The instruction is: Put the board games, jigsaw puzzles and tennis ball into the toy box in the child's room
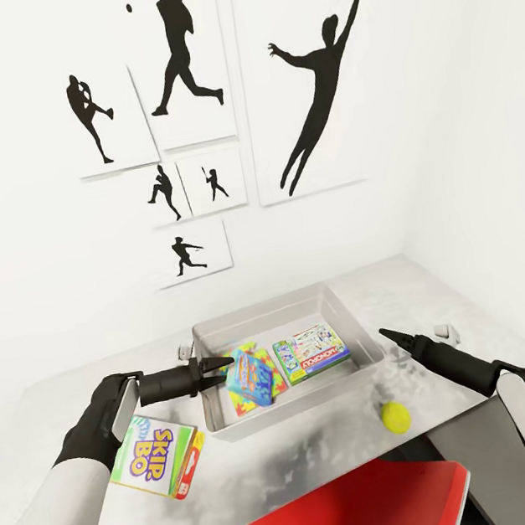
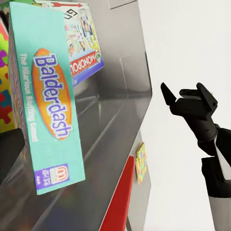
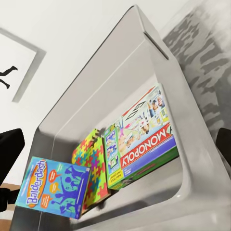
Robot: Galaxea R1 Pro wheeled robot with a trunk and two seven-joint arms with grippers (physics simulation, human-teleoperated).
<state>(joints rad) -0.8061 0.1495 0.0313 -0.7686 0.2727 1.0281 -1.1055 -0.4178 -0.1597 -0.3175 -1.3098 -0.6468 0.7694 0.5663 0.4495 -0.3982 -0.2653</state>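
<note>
Releasing the blue game box (image 1: 253,372) into the tub (image 1: 263,317), by the look of it, with the left gripper (image 1: 221,361) open beside the box just left of centre in the head view. Is tilted there, no longer held, over the left half of the tub, low above the jigsaw (image 1: 244,400) on the tub floor; cannot tell whether touching it. Shows the same in the right wrist view: blue game box (image 3: 55,187) slanted across the jigsaw (image 3: 94,163), with the Monopoly box (image 3: 142,142) flat beside them in the other half.

Calls next for pulling the fingers back clear of the rim without dragging the box along.

Further out, leaves two toys outside the tub on the table (image 1: 436,286): the Skip-Bo box (image 1: 154,458) at lower left, under the left forearm and right beside the tub, and the tennis ball (image 1: 395,417) at lower right, near the table's front edge and just beyond the tub's front corner. Waits with the right gripper (image 1: 390,335) released and empty, right of the tub and above the ball. Counts only one jigsaw for certain.
</note>
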